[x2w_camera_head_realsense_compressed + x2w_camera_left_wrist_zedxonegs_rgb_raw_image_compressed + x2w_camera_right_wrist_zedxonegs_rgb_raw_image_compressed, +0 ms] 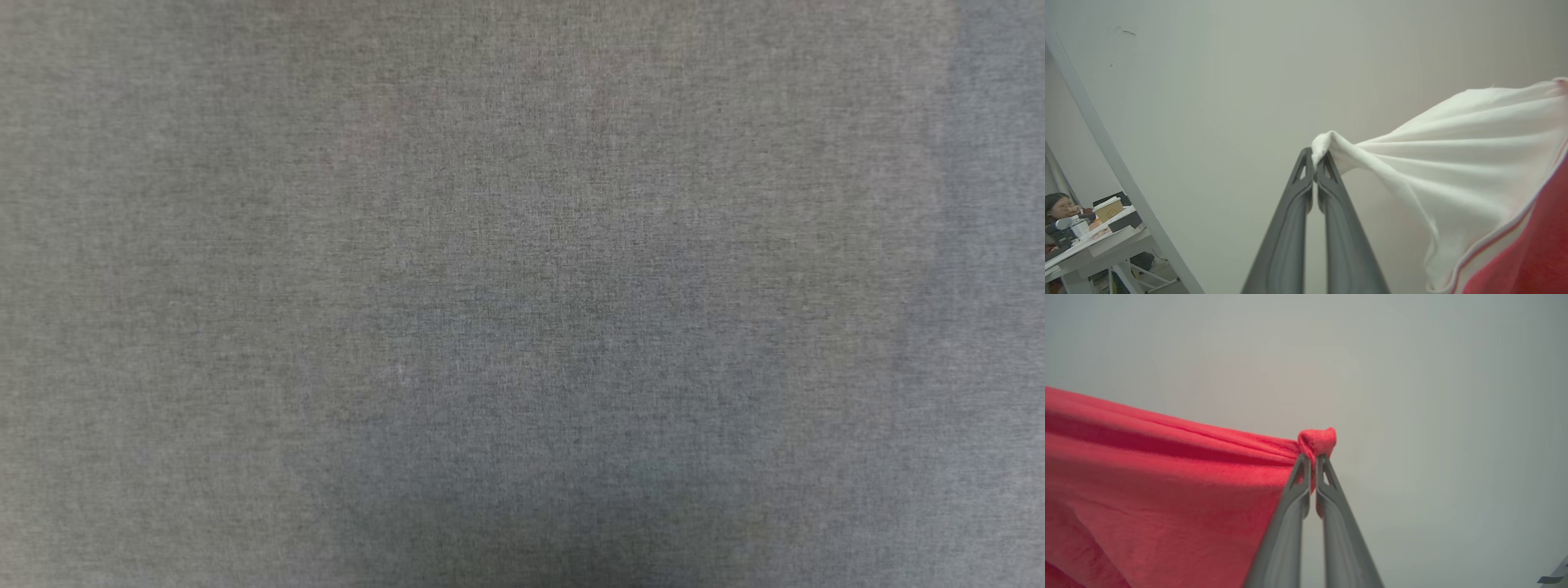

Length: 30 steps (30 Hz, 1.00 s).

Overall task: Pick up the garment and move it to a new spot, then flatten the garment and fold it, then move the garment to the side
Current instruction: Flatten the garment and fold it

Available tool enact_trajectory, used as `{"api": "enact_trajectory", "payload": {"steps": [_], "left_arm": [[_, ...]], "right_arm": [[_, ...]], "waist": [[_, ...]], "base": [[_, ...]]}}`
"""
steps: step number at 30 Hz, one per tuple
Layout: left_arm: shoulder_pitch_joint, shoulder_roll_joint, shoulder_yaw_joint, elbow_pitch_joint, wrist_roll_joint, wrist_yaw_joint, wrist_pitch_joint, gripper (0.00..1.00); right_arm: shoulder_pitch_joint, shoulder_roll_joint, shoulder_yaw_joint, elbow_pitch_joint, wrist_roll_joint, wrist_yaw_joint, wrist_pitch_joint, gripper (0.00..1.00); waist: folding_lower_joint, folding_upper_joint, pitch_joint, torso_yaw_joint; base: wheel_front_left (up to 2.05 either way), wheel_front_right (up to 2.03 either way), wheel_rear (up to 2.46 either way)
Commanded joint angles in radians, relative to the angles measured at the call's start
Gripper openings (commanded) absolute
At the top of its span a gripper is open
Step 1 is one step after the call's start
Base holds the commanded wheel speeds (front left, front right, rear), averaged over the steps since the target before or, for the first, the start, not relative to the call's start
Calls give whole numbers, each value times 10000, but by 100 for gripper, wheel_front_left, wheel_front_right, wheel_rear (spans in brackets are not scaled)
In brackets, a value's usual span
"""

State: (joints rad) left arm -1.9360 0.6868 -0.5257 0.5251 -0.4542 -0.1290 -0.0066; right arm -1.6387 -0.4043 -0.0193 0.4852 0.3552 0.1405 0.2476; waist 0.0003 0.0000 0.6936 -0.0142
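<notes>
Left hand (1314,157) clenched on the white sleeve tip of the jersey (1453,171). The cloth fans from the pinch toward that view's right edge, with striped trim and then red body at lower right. Right hand (1314,457) clenched on a bunched red corner; the red cloth pulls taut to that view's left and sags below. Jersey is in the air, strung between both hands, long axis hand to hand, pale wall (1229,81) behind. Head view: blurred grey weave (522,245), can't tell what.
</notes>
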Motion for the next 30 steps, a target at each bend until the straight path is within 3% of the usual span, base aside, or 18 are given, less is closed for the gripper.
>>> {"api": "enact_trajectory", "payload": {"steps": [1, 5, 13, 18, 23, 30], "left_arm": [[-279, 151, 0, 475, 218, 67, -290, 0], [-103, -280, -442, 1575, 202, 17, -1180, 0], [2282, -1344, -1203, 2435, -625, -13, -2384, 0], [4230, -1774, -1507, 2204, -1072, -15, -2532, 0], [6407, -2032, -1192, 1240, -1213, 22, -2547, 0], [9552, -2159, -1299, 458, -1362, 112, -2550, 0]], "right_arm": [[-70, -117, -85, 396, -158, -98, -295, 0], [-103, 178, 204, 1225, -133, -98, -1084, 0], [1319, 481, 997, 2074, 445, -98, -2138, 0], [2652, 551, 1457, 2199, 1004, -98, -2564, 0], [4215, 531, 1756, 2122, 1638, -98, -2785, 0], [6653, 470, 2235, 1931, 2621, -98, -2762, 0]], "waist": [[-3, 0, 378, 19], [-3, 0, 409, 150], [-3, 0, -117, 486], [-3, 0, -769, 580], [-3, 0, -1701, 703], [-3, 0, -3157, 895]], "base": [[0, 0, 0], [0, 0, 0], [0, 0, 0], [0, 0, 0], [0, 0, 0], [0, 0, 0]]}}
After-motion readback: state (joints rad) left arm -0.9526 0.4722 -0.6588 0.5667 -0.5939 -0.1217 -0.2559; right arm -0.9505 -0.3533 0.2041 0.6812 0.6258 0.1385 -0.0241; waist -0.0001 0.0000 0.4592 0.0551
